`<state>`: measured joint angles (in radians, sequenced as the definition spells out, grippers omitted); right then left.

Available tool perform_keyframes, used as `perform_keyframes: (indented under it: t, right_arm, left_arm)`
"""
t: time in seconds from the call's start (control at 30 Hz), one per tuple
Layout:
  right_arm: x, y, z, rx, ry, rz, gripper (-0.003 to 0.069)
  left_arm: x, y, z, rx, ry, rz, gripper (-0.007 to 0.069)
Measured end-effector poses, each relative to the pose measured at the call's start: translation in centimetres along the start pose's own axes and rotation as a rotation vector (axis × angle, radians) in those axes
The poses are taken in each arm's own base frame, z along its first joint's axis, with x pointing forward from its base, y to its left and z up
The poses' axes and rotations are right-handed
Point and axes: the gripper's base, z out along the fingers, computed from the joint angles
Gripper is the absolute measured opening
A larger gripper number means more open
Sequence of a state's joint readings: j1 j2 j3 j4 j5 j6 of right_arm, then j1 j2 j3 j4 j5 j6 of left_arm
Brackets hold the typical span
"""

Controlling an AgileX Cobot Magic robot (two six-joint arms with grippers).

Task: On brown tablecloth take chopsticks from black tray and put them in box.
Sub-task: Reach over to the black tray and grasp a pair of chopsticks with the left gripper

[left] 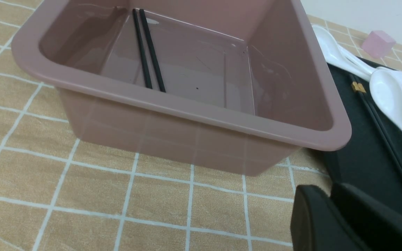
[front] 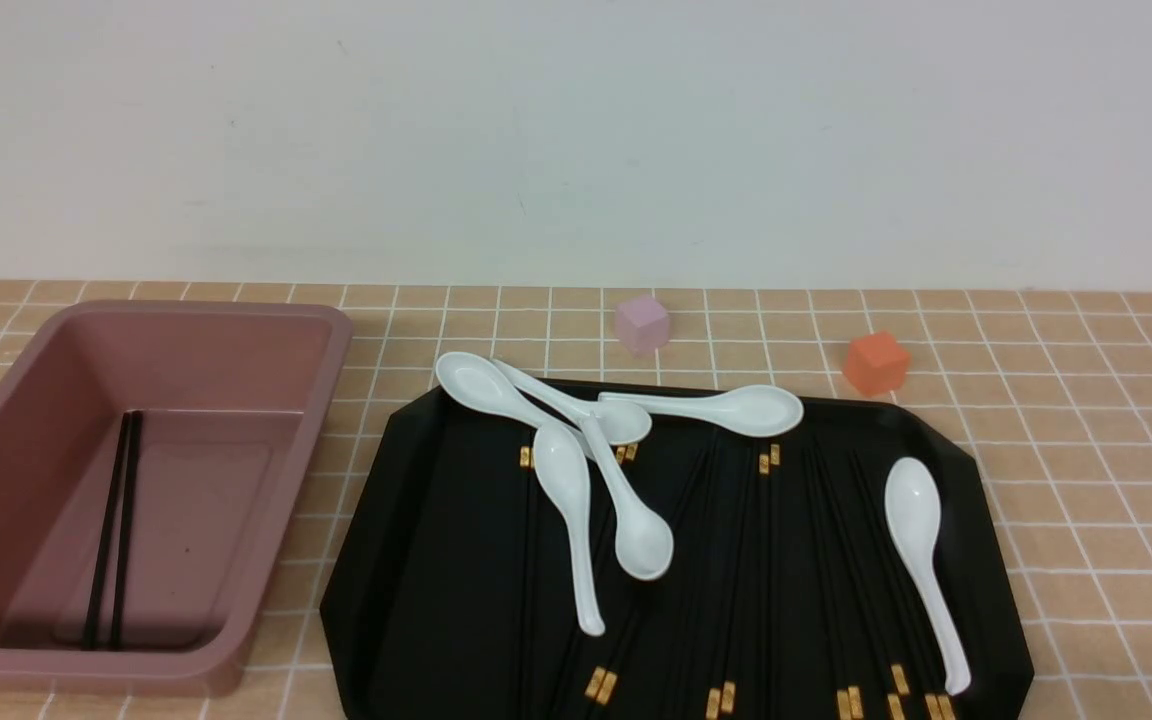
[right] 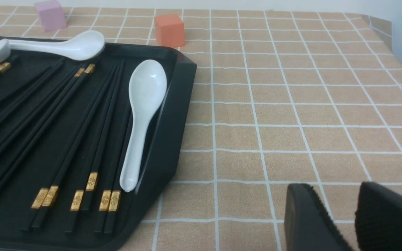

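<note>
**Chopsticks**: many, loose on the tray, centre-right on the cloth. They run near to far, and some lie under spoons. One pair lies flat in the box, left of the tray, its far end near the left wall.

**Handling (judged):** light, stiff, thin, glossy and likely slippery. They lie flat, black on black. Best pinched crosswise at mid-length, from the right-hand group clear of the spoons.

**Left gripper**: by the box's near right corner, empty. Its fingers overlap in view, so I cannot tell the gap.

**Right gripper**: over bare cloth right of the tray, slightly spread, empty.

**Views:** the front view shows neither gripper, and the sticks merge with the tray. The right wrist view separates them and shows gold bands at the near ends. The left wrist view shows the box floor plainly.

**Also:** pink cube and orange cube, beyond the tray.
</note>
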<state>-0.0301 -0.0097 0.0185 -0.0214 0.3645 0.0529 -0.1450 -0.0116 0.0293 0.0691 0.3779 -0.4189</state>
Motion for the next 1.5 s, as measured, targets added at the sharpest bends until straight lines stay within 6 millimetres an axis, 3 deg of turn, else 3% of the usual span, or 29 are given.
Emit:
perform_keyframes:
  t: [0.53,0.63,0.83,1.0,1.2,1.33,1.43,1.5]
  right_arm:
    - [0.0,0.0,0.0,0.000,0.000,0.001,0.0240]
    - [0.0,0.0,0.0,0.000,0.000,0.001,0.0240]
    - [0.0,0.0,0.0,0.000,0.000,0.001,0.0240]
    - [0.0,0.0,0.0,0.000,0.000,0.001,0.0240]
    - [0.0,0.0,0.0,0.000,0.000,0.001,0.0240]
    - [0.0,0.0,0.0,0.000,0.000,0.001,0.0240]
    - [0.0,0.0,0.0,0.000,0.000,0.001,0.0240]
    - [0.0,0.0,0.0,0.000,0.000,0.001,0.0240]
  left_arm:
    - [-0.1,-0.1,0.0,0.012,-0.016,-0.021,0.0096]
    - [-0.5,-0.7,0.0,0.084,-0.041,-0.262,0.0101]
    - [-0.8,-2.1,-0.3,0.261,0.054,-1.156,0.0103]
    - [-1.5,-2.2,-0.4,0.323,0.037,-1.386,0.0110]
    - [-3.3,-1.6,-0.8,0.381,-0.158,-1.399,0.0106]
    - [-8.1,-3.3,-3.1,0.455,-0.281,-1.170,0.0001]
    - [-11.4,-5.4,-2.9,0.388,-0.170,-0.922,-0.0013]
    - [-11.8,-6.3,-1.8,0.329,-0.036,-0.836,-0.0013]
